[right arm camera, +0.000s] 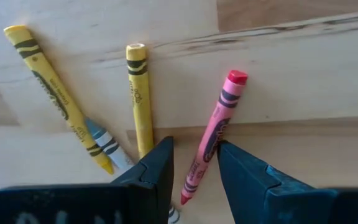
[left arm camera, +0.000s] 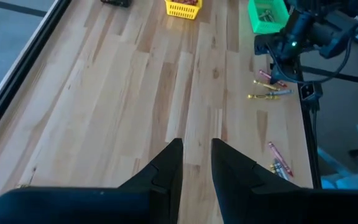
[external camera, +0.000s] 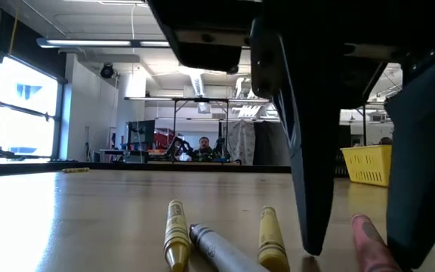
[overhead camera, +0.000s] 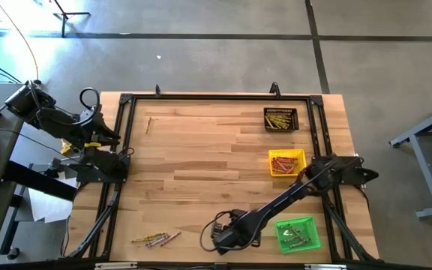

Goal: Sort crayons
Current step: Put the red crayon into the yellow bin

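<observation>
You get even daylight on the wooden table (overhead camera: pixel 201 172), soft shadows only, ceiling strip lights (external camera: pixel 149 44) and a bright window (external camera: pixel 21 106) glaring in low view, near crayons (external camera: pixel 176 230) slightly soft, right gripper fingers (right arm camera: pixel 154 174) blurred close-up.

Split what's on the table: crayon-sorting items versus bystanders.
Job:
loose crayons
pink crayon between the right hand's open fingers
black tray
yellow tray
green tray

Bystanders:
left hand, parked at the table edge
black frame
</observation>
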